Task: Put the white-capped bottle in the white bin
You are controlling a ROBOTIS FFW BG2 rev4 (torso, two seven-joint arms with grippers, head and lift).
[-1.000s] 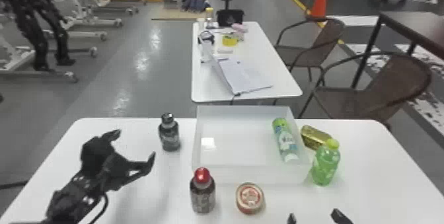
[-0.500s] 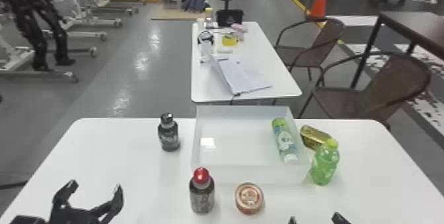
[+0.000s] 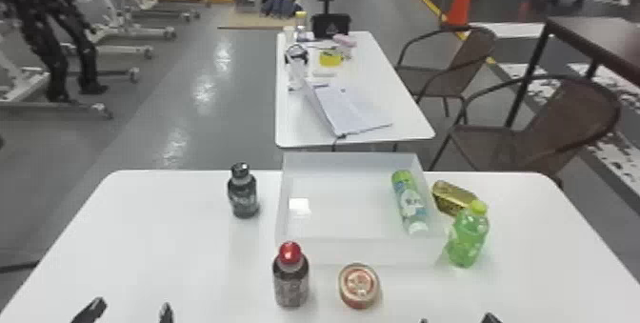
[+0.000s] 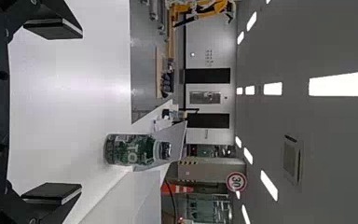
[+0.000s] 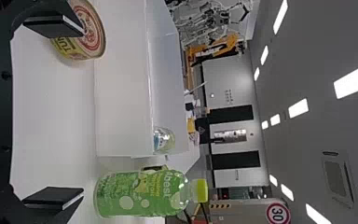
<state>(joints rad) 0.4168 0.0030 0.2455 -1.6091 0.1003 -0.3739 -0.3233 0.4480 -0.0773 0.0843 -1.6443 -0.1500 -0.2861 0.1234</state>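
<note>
The white bin [image 3: 362,253] stands at the table's far middle. Inside it, along the right wall, lies the bottle [image 3: 410,203] with a green far end and a whitish near end. My left gripper [image 3: 129,313] is at the bottom left, well away from the bin, its fingers spread with nothing between them. My right gripper [image 3: 457,320] shows only its tips at the bottom edge, nearer than the bin. In the left wrist view the left gripper [image 4: 81,112] is open; in the right wrist view the right gripper [image 5: 83,112] is open too, with the bin [image 5: 123,93] beyond it.
A dark bottle [image 3: 243,193] stands left of the bin. In front are a red-capped bottle [image 3: 291,277] and a round can [image 3: 359,286]. To the right are a green bottle [image 3: 468,236] and a gold package [image 3: 452,198]. Another table [image 3: 409,122] stands behind.
My left gripper has drawn back from the left side of the table toward the bottom edge, still open. The right gripper has hardly moved, and the bottle in the bin lies as before.
</note>
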